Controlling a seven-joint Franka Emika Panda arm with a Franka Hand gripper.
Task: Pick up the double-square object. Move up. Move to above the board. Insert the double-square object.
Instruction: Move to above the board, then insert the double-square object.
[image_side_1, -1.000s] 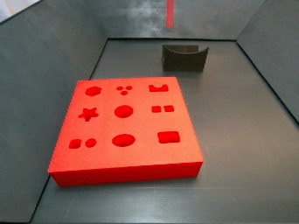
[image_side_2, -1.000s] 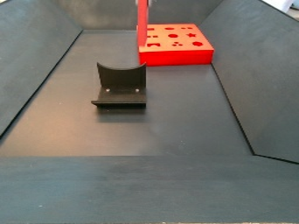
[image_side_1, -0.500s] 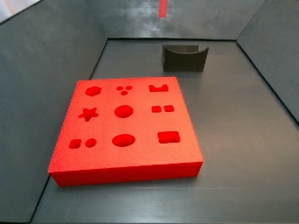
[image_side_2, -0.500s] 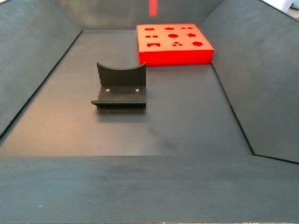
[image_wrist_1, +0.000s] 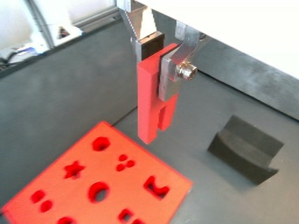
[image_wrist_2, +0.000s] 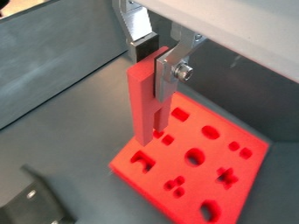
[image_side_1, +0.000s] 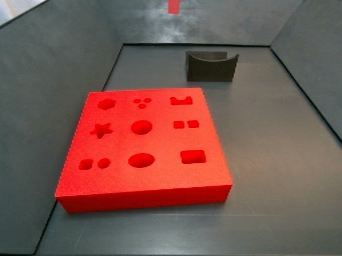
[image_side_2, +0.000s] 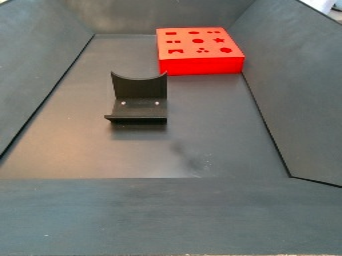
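the double-square object (image_wrist_1: 153, 92) hangs upright between the tool's (image_wrist_1: 155, 54) silver fingers (image_wrist_1: 184, 61), which are clenched on its upper end. the tool points straight down, high above the desk (image_side_2: 174, 150), over the board's (image_wrist_2: 198, 166) edge in both wrist views. in a side view only the object's tip (image_side_1: 174, 6) shows. it is a slim red bar.

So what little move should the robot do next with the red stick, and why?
Probably slide sideways until it hangs right over the board. The pincer is shut on the double-square object, held upright high off the floor; in both wrist views its lower end sits near the board's edge, and which hole it fits cannot be told.
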